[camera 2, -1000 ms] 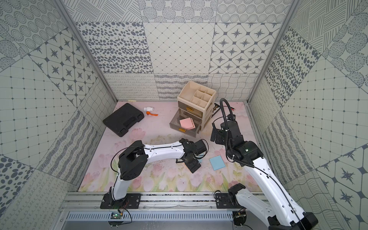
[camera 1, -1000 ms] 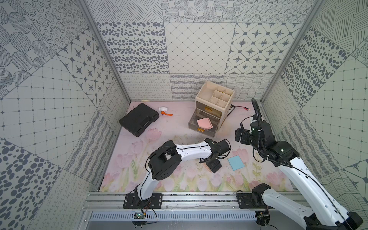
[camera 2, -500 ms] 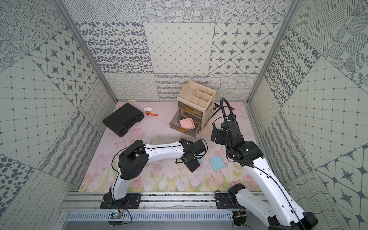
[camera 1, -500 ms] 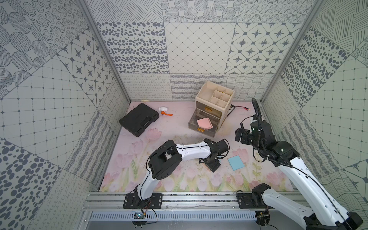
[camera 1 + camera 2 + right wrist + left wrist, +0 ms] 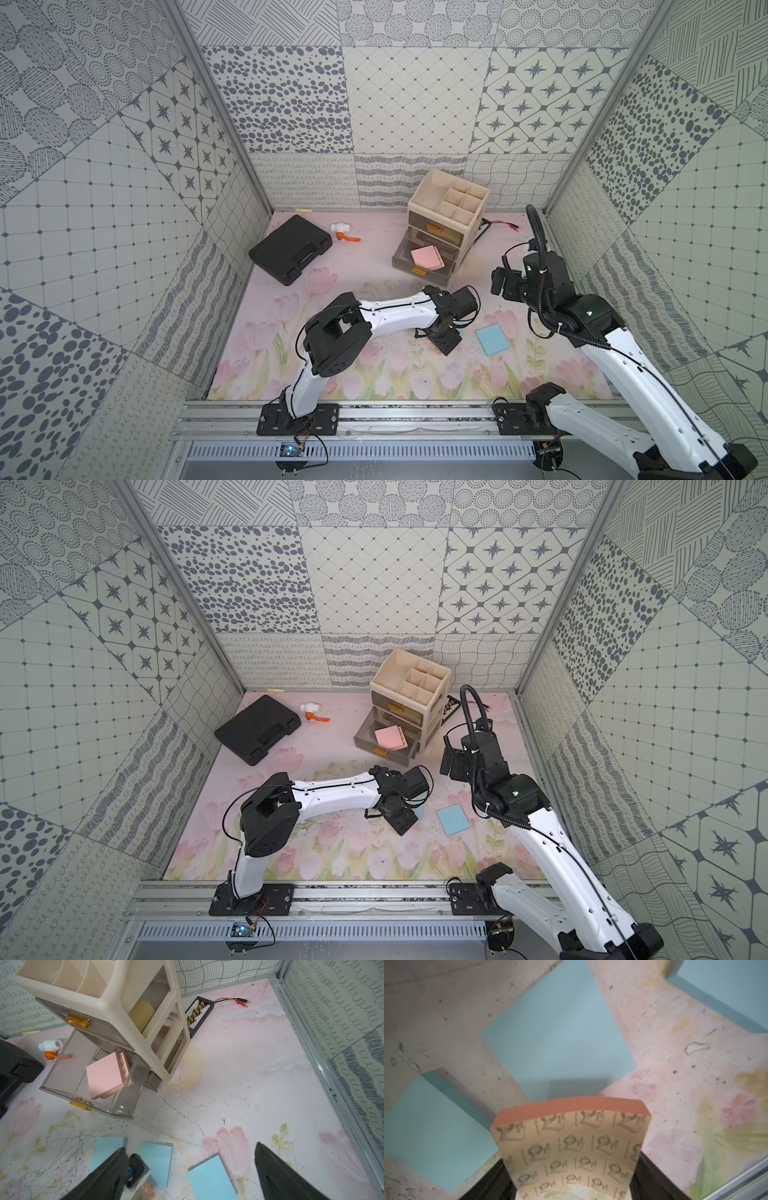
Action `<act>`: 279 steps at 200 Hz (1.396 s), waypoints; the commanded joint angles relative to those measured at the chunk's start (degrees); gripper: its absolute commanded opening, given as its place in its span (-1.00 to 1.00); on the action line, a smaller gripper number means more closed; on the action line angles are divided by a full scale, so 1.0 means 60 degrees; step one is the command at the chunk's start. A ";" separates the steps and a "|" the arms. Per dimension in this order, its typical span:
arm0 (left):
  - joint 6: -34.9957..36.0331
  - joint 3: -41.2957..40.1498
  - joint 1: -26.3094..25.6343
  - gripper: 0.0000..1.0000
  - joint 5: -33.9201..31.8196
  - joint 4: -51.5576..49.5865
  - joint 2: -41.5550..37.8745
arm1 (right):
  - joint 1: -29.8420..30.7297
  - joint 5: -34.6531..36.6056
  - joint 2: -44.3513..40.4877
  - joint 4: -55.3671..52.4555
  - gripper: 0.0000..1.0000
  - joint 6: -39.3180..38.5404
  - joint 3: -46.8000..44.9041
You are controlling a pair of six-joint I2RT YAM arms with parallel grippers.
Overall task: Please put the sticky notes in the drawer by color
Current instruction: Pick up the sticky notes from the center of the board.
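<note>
While the left gripper [image 5: 442,343] clamps a pink pad [image 5: 571,1142] low over the middle of the mat [image 5: 374,257], the right gripper [image 5: 190,1147] hangs wide and empty. Three blue pads [image 5: 212,1180] lie loose just beside. Near the back edge, pink pads [image 5: 104,1076] already sit in the open drawer [image 5: 128,1088], and yellow pads [image 5: 141,1014] show inside the shut drawer [image 5: 93,1028] above. The blue seems wholly left.

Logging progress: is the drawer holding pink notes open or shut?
Open: the drawer juts out of the organizer, the pink sticky notes exposed inside it.
</note>
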 commanded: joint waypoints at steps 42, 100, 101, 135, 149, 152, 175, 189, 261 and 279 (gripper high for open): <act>-0.0492 0.0513 -0.0039 0.56 -0.0361 -0.0937 -0.0954 | -0.0027 -0.0138 -0.0223 0.0405 0.97 0.0168 0.0027; -0.1311 0.1405 0.0572 0.59 -0.0212 -0.1454 -0.1580 | -0.0039 -0.0168 -0.0218 0.0455 0.97 0.0158 0.0051; -0.1324 0.1416 0.0603 0.59 -0.0205 -0.1455 -0.1595 | -0.0041 -0.0168 -0.0211 0.0454 0.97 0.0156 0.0059; -0.1526 0.2710 0.1466 0.61 0.0066 -0.1929 -0.1766 | -0.0059 -0.0166 -0.0161 0.0491 0.97 0.0084 0.0153; -0.1254 0.3770 0.1744 0.62 -0.0096 -0.2408 -0.1491 | -0.0071 -0.0202 -0.0109 0.0581 0.97 0.0092 0.0148; -0.1195 0.4024 0.1796 0.62 -0.0127 -0.2532 -0.1404 | -0.0084 -0.0211 -0.0097 0.0597 0.97 0.0095 0.0143; -0.0905 0.5788 0.2247 0.62 -0.0307 -0.3149 -0.0642 | -0.0098 -0.0307 -0.0027 0.0642 0.97 0.0103 0.0236; -0.0807 0.6612 0.2555 0.63 -0.0212 -0.3127 -0.0183 | -0.0100 -0.0314 -0.0035 0.0661 0.97 0.0109 0.0235; -0.0517 0.8363 0.3382 0.63 -0.0408 -0.2851 0.1610 | -0.0144 -0.0328 -0.0155 0.0637 0.97 -0.0012 0.0178; -0.0539 0.7882 0.3459 0.63 -0.0486 -0.2451 0.1584 | -0.0150 -0.0411 -0.0074 0.0712 0.97 -0.0011 0.0137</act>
